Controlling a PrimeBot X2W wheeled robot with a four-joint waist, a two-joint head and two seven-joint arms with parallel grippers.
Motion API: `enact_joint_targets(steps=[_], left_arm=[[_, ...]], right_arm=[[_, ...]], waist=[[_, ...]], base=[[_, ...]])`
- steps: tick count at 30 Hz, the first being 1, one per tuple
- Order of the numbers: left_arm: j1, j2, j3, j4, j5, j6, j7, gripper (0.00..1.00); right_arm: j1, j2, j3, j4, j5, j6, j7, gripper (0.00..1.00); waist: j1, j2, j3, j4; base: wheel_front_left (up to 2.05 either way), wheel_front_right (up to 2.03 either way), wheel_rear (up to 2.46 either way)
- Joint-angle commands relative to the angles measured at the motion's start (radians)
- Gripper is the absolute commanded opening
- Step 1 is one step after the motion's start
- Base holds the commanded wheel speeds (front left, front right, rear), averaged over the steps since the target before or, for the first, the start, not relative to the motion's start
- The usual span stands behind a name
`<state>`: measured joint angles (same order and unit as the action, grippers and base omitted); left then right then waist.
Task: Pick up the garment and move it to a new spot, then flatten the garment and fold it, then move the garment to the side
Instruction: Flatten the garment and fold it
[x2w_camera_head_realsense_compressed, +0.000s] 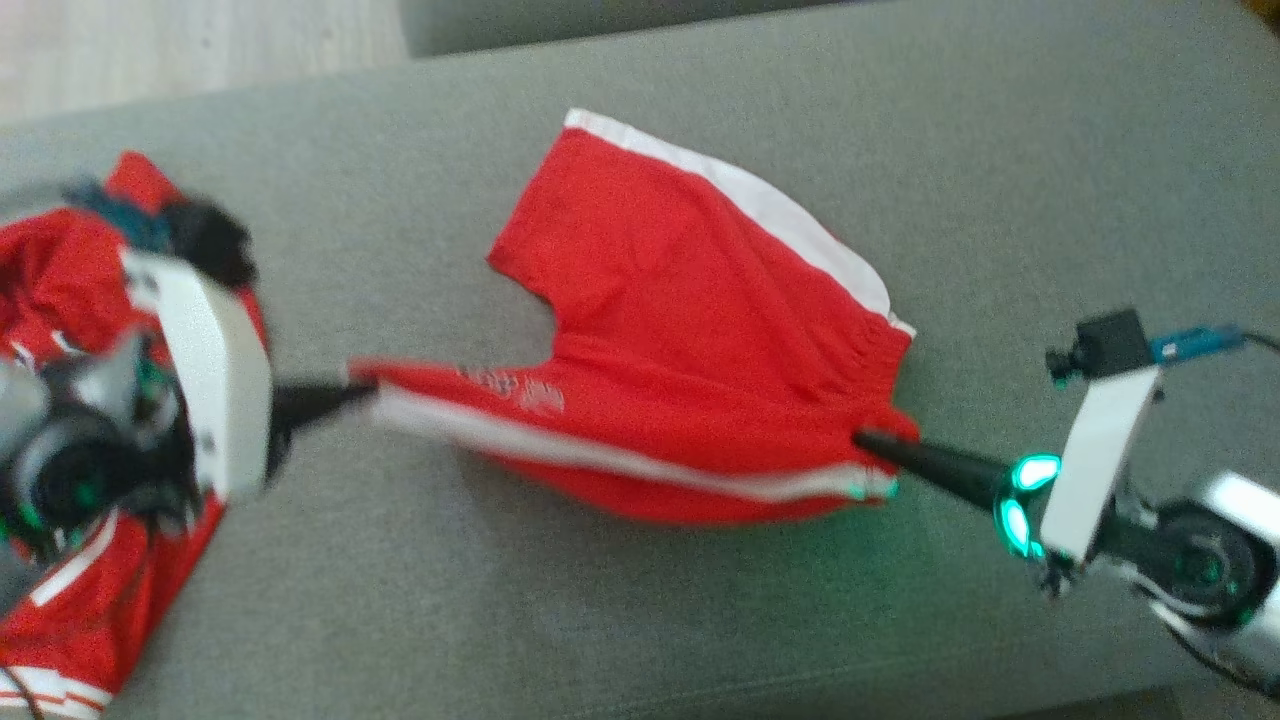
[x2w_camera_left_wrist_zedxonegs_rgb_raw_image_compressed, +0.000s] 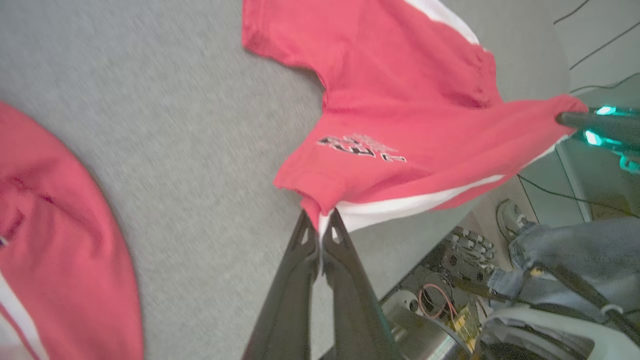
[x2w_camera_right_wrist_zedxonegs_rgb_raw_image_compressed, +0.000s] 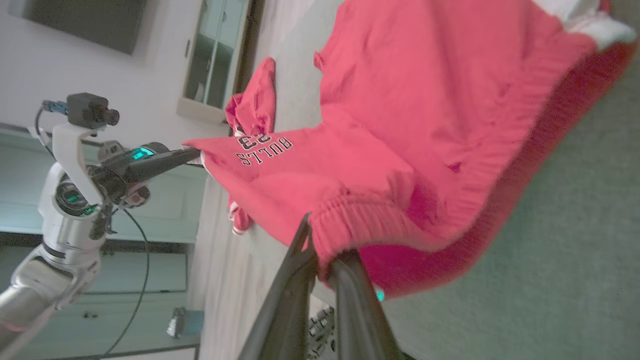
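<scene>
shorts (x2w_camera_head_realsense_compressed: 680, 330) blurred, red pile (x2w_camera_head_realsense_compressed: 60, 270) cut off leftward

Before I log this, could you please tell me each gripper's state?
Left gripper: shut on the red fabric shorts, at a leg hem.
Right gripper: shut on their waistband.

The right gripper (x2w_camera_right_wrist_zedxonegs_rgb_raw_image_compressed: 322, 245) pinches the waistband of the red shorts (x2w_camera_right_wrist_zedxonegs_rgb_raw_image_compressed: 400, 125) (left gripper (x2w_camera_right_wrist_zedxonegs_rgb_raw_image_compressed: 192, 153) holds a leg hem).

"BULLS" and "23" in dark lettering, seen upside down, near a leg hem of the red shorts (x2w_camera_right_wrist_zedxonegs_rgb_raw_image_compressed: 425, 125)
</scene>
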<state>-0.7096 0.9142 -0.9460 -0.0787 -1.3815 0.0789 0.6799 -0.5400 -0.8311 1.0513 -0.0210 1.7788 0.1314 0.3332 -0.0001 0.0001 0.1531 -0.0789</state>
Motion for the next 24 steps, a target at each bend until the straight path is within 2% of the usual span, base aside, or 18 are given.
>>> enact_joint_targets(steps=[1,7,13,20,24], left_arm=[[-0.092,0.031,0.082,0.003,0.010,0.000,0.008,0.00],[-0.278,-0.043,0.109,0.127,0.013,-0.022,0.101,0.00],[-0.471,-0.138,0.125,0.294,0.051,-0.038,0.147,0.00],[-0.620,-0.224,0.137,0.453,0.084,-0.075,0.142,0.00],[-0.659,-0.254,0.134,0.509,0.102,-0.092,0.128,0.00]], right_arm=[[-0.030,-0.011,-0.031,-0.012,0.027,-0.001,-0.008,0.00],[-0.091,0.037,-0.111,0.037,0.165,-0.001,0.046,0.00],[-0.169,0.090,-0.175,0.108,0.262,-0.001,0.120,0.00],[-0.217,0.138,-0.231,0.138,0.278,-0.001,0.151,0.00],[-0.219,0.155,-0.258,0.142,0.272,-0.001,0.151,0.00]], waist=[[0.0001,-0.0001,0.052,-0.023],[0.0001,-0.0001,0.158,-0.068],[0.0001,-0.0001,0.274,-0.126],[0.0001,-0.0001,0.344,-0.175],[0.0001,-0.0001,0.363,-0.193]], base=[[0.00,0.00,0.00],[0.00,0.00,0.00],[0.00,0.00,0.00],[0.00,0.00,0.00],[0.00,0.00,0.00]])
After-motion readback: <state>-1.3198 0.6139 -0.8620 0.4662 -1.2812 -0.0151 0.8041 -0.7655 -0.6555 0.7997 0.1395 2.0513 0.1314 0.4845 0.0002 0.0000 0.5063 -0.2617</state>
